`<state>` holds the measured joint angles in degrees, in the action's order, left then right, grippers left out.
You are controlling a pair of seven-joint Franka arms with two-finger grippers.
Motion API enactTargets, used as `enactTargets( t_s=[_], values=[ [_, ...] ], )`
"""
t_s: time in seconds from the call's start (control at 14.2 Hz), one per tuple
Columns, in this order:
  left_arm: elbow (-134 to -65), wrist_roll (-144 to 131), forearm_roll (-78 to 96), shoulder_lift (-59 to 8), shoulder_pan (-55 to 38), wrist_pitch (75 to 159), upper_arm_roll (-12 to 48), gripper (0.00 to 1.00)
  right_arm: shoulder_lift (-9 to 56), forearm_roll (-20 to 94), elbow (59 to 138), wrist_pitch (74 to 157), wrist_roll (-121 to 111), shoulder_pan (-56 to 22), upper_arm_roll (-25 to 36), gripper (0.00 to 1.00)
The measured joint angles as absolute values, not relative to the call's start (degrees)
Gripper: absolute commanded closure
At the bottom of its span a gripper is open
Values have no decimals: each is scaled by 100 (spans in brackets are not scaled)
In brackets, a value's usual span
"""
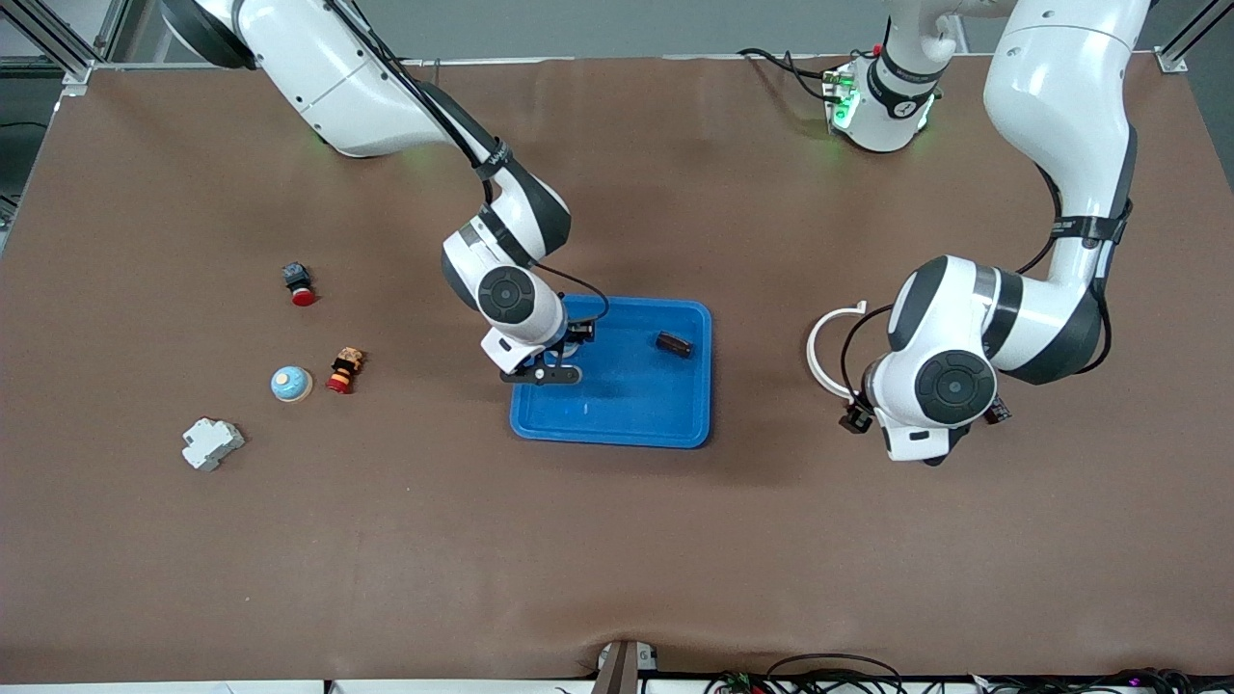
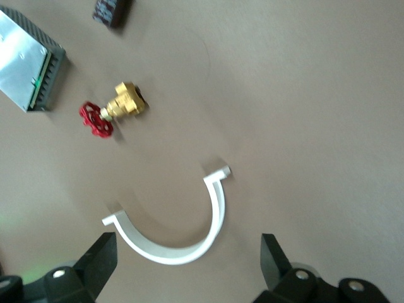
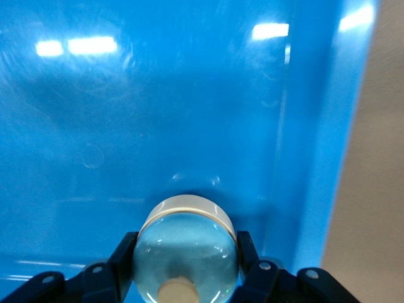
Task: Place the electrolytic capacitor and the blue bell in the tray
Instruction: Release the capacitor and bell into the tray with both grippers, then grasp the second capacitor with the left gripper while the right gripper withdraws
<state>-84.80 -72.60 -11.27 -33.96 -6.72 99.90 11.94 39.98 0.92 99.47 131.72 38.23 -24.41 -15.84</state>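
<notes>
Tray (image 1: 617,424) holds capacitor (image 1: 674,344) — right pincer (image 1: 557,369) grips bell (image 3: 186,249).

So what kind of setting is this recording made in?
Likely a robotics lab bench: two white Franka arms at a brown-covered table, aluminium frame rails at its corners, and a shallow bright-blue plastic tray among small parts.

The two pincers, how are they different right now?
The right pincer is shut on a round blue bell; the left pincer is open and holds nothing. The right pincer is over the blue tray; the left pincer is over bare table, above a white curved clip. Both point down and have black fingers.
</notes>
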Motion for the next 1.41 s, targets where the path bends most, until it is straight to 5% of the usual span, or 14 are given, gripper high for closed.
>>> enactTargets(
  t_s=[0.14,0.21,0.28,0.85,1.2,1.41],
  values=[
    [-8491,-6632,-1188,-3398,-471,9989,1189,0,4045,92,9936,13201,3824,-2491,-1584,69],
    [-8491,-6170,-1196,-3398,-301,9989,1185,0,4048,92,9929,13201,3824,-2497,-1584,48],
    [-8493,-5631,-1198,-3398,-101,9989,1183,0,4048,92,9919,13201,3824,-2497,-1582,0],
    [-8801,-3086,-1206,-3500,1073,10434,1184,0,3839,87,9685,12518,3838,-2486,-1576,0],
    [-9780,-2946,-1238,-3407,1673,12155,1204,0,2566,46,9604,10483,2562,-2008,-1514,0],
    [-10281,-2920,-1238,-3345,1808,12746,1223,0,1825,35,9788,9933,1462,-1409,-1494,0]
  ],
)
